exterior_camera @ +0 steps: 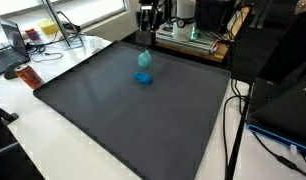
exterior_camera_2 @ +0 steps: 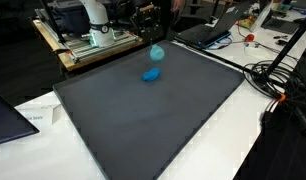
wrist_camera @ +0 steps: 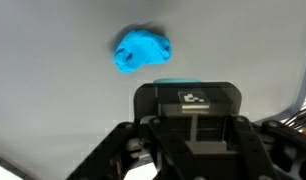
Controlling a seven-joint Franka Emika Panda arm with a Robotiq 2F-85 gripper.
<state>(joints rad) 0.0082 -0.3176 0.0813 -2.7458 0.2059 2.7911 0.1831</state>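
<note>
Closest to the wrist camera, the gripper (wrist_camera: 185, 92) is seen, and its fingers are shut on a dark block, with a pale teal thing (exterior_camera: 145, 58) hanging below it. This thing is held up above the dark mat (exterior_camera: 113, 120). A bright blue crumpled lump (wrist_camera: 143, 50) is laid on the mat, below the teal thing and not touched by it.

In the wrist view, the hand (wrist_camera: 188, 100) hides most of the teal object (wrist_camera: 178, 82).

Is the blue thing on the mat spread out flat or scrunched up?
Scrunched up: the wrist view shows the blue thing as a lumpy wad on the dark mat, below the teal thing under the tool.
</note>
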